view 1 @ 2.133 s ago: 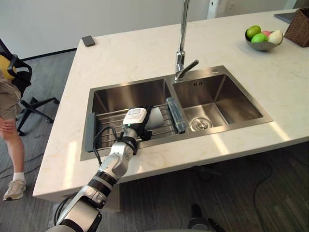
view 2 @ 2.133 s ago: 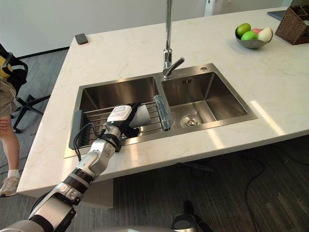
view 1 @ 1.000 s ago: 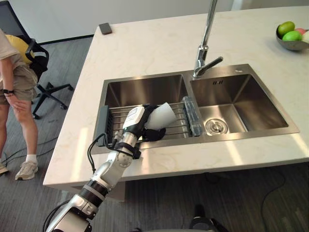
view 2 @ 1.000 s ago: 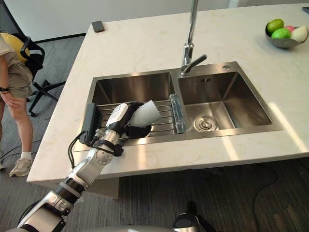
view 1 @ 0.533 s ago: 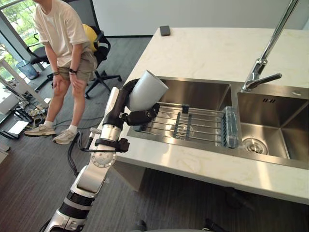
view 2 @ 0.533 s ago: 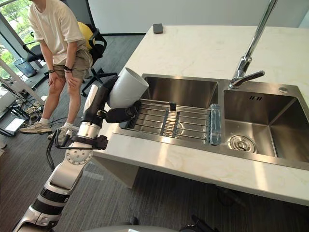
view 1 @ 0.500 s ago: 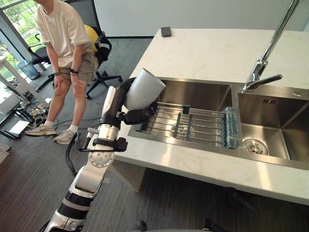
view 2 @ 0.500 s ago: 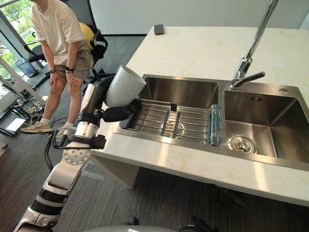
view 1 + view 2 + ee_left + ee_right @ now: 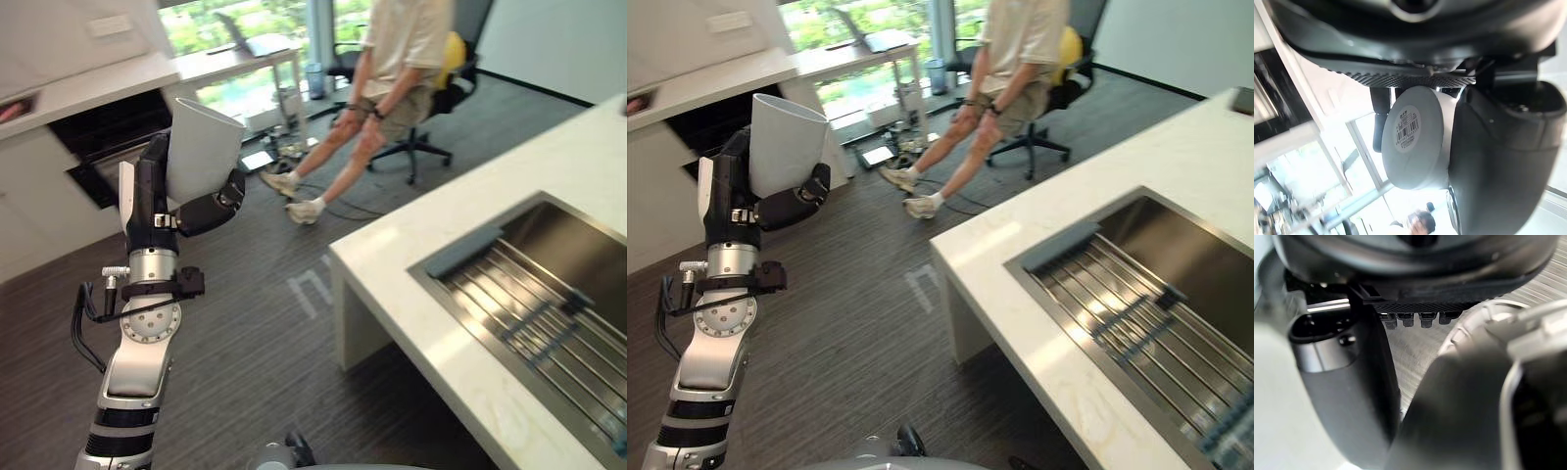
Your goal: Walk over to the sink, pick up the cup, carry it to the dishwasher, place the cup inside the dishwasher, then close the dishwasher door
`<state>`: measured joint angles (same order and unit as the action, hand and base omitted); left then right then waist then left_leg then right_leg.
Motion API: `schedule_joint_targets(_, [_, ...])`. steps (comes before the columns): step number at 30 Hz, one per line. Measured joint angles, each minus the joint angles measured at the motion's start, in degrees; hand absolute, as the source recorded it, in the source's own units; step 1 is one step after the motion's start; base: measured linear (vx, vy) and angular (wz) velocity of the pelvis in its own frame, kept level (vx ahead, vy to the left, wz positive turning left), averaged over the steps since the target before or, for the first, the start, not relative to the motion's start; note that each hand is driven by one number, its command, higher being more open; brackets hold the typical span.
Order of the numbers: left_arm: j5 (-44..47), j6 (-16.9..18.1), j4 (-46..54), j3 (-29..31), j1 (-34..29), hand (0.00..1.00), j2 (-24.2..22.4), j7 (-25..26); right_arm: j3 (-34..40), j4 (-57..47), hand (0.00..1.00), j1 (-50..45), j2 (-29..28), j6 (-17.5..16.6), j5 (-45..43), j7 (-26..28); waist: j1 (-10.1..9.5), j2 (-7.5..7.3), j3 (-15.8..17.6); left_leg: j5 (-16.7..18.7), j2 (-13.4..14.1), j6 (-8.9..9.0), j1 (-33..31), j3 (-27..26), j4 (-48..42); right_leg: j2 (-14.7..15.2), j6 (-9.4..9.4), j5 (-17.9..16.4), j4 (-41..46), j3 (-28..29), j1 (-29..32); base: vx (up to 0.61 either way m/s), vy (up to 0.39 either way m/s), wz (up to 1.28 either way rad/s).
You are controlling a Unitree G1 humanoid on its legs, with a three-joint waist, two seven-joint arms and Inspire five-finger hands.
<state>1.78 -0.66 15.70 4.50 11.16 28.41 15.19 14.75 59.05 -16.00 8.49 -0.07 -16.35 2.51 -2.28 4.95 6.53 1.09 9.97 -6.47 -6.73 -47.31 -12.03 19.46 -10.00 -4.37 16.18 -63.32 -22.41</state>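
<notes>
Since half a second ago the view has swung left: the sink (image 9: pixel 578 245) now lies at the right and the cup (image 9: pixel 203 147) hangs over the floor, well apart from the counter (image 9: pixel 411 255); pickup looks done and the carry under way, likely toward the dark appliance opening (image 9: pixel 98 127) far left. Left hand (image 9: pixel 157 201) is clamped round the cup's lower half; the right hand (image 9: pixel 1459 421) I cannot tell. Cup's long axis is near vertical, leaning slightly right; mouth up, base toward the wrist.
</notes>
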Motion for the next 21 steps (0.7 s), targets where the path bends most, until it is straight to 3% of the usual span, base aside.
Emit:
schedule_joint_targets(1, [1.8,0.3,-0.3,1.5,0.8,0.00,2.6,0.0,-0.1,-0.1,1.00,0.6,-0.1,0.0,-0.5,0.0,-0.22,-0.69,0.7,0.0,-1.4,-0.72,-0.4,2.1,0.5,0.0,-0.39,-2.9,0.4,1.2,0.0,0.01,0.157,1.17])
schedule_joint_targets(2, [2.4,0.4,-0.8,2.7,1.1,0.00,3.9,0.0,-0.5,-0.3,1.00,0.9,-0.6,0.1,-0.5,0.1,-0.29,-1.36,1.2,0.1,-2.2,-0.89,-0.2,2.7,0.6,-0.4,-0.59,-3.8,-0.4,1.9,0.1,-0.02,0.151,0.76])
schedule_joint_targets(3, [3.9,0.7,-2.5,5.4,1.3,0.00,5.2,-0.1,-0.7,-1.5,1.00,1.1,-1.1,0.5,-0.5,0.4,-0.52,-2.13,1.4,0.5,-3.5,-1.32,-0.1,3.4,0.5,-0.9,0.21,-5.3,-2.0,1.7,0.1,-0.03,0.098,0.40])
schedule_joint_targets(6, [6.6,0.7,-5.6,10.6,1.1,0.00,5.1,-0.2,-1.3,-2.8,1.00,2.2,-1.2,2.2,-1.7,1.3,-1.83,-1.75,1.6,1.0,-5.5,-1.84,-0.3,3.7,0.8,-1.7,0.34,-5.6,-6.3,3.6,-0.6,-0.02,0.140,0.18])
schedule_joint_targets(10, [8.6,3.1,-6.4,12.2,-0.3,0.00,5.1,-1.3,-1.7,-3.3,1.00,2.2,-0.9,4.3,-1.5,1.6,-1.95,-1.58,1.5,0.7,-7.4,-1.52,-0.2,3.9,2.7,-1.9,0.60,-5.7,-7.1,3.6,-0.8,-0.03,0.155,0.36])
schedule_joint_targets(14, [10.7,5.5,-6.2,14.4,-5.1,0.00,1.7,-4.1,-1.9,-3.5,1.00,2.8,-0.6,6.3,-0.1,0.9,-2.48,-1.57,1.5,1.1,-9.5,-2.28,-0.2,2.3,4.0,-1.2,0.62,-5.7,-7.1,3.9,-0.6,-0.01,0.156,0.35])
schedule_joint_targets(17, [11.9,5.6,-4.8,15.5,-11.2,0.00,-4.8,-5.8,-1.8,-3.5,1.00,3.1,-0.5,7.4,0.9,-0.3,-3.64,-1.66,1.4,2.4,-11.8,-3.78,-0.7,3.3,4.0,0.2,1.29,-6.1,-6.2,4.7,-0.3,0.00,0.106,0.28])
schedule_joint_targets(19, [12.0,5.6,-4.5,15.2,-14.8,0.00,-9.3,-7.6,-1.6,-3.4,1.00,3.5,-0.3,7.6,0.6,-0.8,-4.05,-1.94,1.3,4.5,-14.1,-3.82,-0.8,4.0,4.0,1.9,5.09,-8.0,-3.8,4.2,-0.2,0.03,0.114,0.56])
schedule_joint_targets(20, [12.4,5.7,-4.7,14.9,-16.3,0.00,-11.9,-8.3,-1.4,-3.3,1.00,3.0,-0.4,7.7,0.5,-0.9,-3.65,-2.63,1.0,7.2,-14.8,-3.26,-0.4,3.2,3.6,3.5,9.44,-8.0,-0.7,3.7,-0.2,0.09,0.111,1.08])
schedule_joint_targets(21, [12.7,5.8,-4.9,14.0,-18.1,0.00,-15.2,-8.6,-0.2,-5.1,1.00,2.7,0.1,7.4,0.2,-0.9,-2.93,-2.64,0.8,7.8,-15.1,-3.58,-0.2,3.2,2.4,7.0,13.04,-6.6,9.4,8.3,2.2,0.15,0.135,1.71])
